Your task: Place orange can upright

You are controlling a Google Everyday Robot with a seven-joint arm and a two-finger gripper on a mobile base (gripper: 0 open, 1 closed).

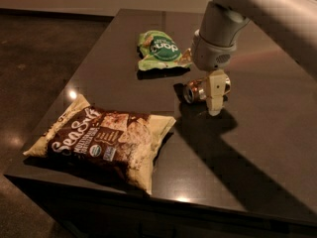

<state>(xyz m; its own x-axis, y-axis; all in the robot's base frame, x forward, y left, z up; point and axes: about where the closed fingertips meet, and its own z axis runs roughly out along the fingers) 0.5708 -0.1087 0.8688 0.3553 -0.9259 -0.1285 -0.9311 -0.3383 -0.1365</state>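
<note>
My gripper (215, 99) is low over the dark table (257, 152), near the middle of the far part of it. It hangs down from the thick pale wrist of my arm (257, 4), which comes in from the upper right corner of the view. The pale lower part of the gripper stands directly in front of the can (196, 90) and covers its middle, and its tip hangs a little above the table surface. I cannot tell if the gripper is closed on the can or only set around it, because the far side is hidden behind the can.

The can is not upright. It lies on its side on the table, with the silver top turned to the left of the view. A bit of its orange-brown body shows on each side of the gripper.

The green bag (162, 50) lies flat on the table behind the can and a little to the left. It is near the can but apart from it. The chip bag (101, 140), brown and cream, lies flat at the near left corner of the table, well apart from the can.

A dark shadow of my arm runs from the can across the table to the near right edge.
</note>
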